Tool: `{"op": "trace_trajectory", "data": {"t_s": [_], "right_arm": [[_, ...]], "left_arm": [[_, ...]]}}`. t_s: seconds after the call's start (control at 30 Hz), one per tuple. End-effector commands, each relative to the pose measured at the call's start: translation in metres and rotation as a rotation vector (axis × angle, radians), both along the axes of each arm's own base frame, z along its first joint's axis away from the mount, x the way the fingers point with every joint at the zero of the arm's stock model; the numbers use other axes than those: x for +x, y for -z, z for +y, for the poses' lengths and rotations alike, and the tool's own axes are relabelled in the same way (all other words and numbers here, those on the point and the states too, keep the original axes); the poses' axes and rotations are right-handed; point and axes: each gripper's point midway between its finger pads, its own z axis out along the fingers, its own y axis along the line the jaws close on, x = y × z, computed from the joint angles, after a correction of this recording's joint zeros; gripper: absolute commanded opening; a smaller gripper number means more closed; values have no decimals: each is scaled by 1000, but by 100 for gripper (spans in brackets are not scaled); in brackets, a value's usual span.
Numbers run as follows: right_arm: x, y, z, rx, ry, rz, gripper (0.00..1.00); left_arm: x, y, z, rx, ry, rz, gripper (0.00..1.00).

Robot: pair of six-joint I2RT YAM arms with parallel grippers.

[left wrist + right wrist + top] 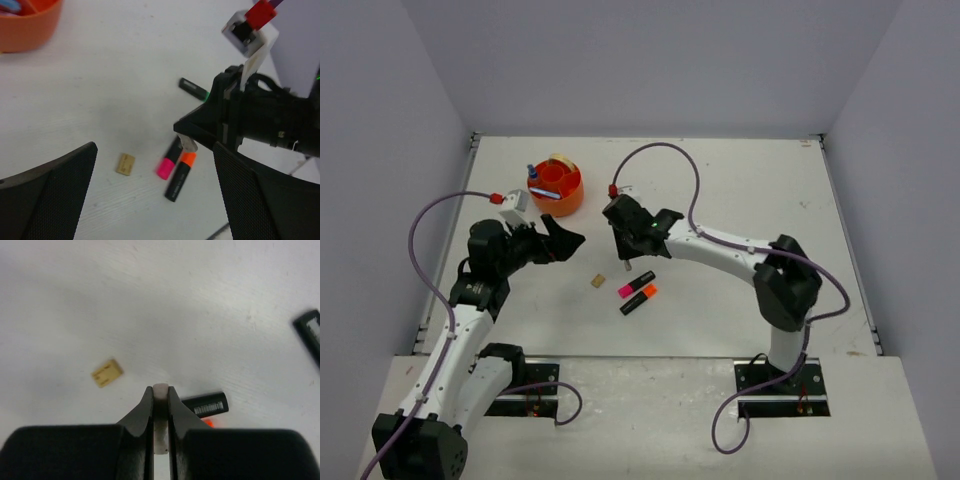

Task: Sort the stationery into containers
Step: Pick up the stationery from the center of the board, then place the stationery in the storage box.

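My right gripper (160, 391) is shut on a small pale eraser-like piece (160, 388), held just above the table. The same piece (188, 144) shows in the left wrist view over two black highlighters, one with a pink end (167, 162) and one with an orange end (181, 172). A tiny tan block (599, 281) lies to their left. A green-ended highlighter (194, 89) lies beyond the right gripper. The orange tub (566, 199) stands at the back left with several pieces inside. My left gripper (565, 240) hovers open and empty between the tub and the block.
White walls close in the table on three sides. The right arm's body (720, 250) stretches across the middle right. A purple cable (670, 150) loops above it. The left arm's white connector (512, 205) sits close to the tub.
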Motion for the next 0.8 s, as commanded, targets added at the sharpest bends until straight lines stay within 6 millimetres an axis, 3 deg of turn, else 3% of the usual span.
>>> {"op": "trace_trajectory", "data": {"t_s": [0.0,0.07,0.17,0.27,0.3,0.33,0.4,0.63,0.77], "right_arm": [[-1,-112,3,373,-116,-130,0],[-9,-159,6,541,-199,-191,0],[-26,-186,7,663,-298,-196,0],[-53,-229,11,826,-406,-197,0],[-55,-226,11,826,-407,-190,0],[-64,-244,10,890,-440,-203,0],[-76,-263,9,960,-485,-226,0],[-88,-269,9,1019,-526,-205,0],[-89,-265,12,1023,-533,-182,0]], "left_arm": [[-28,-56,-56,-323,343,-172,100],[-40,-69,-67,-416,421,-198,98],[-49,-78,-83,-420,504,-250,96],[-62,-94,-110,-401,591,-318,89],[-63,-96,-114,-398,607,-327,87],[-63,-97,-118,-398,623,-328,83],[-67,-104,-123,-410,654,-349,72],[-79,-124,-128,-467,724,-413,35],[-80,-128,-129,-475,729,-422,25]]}}
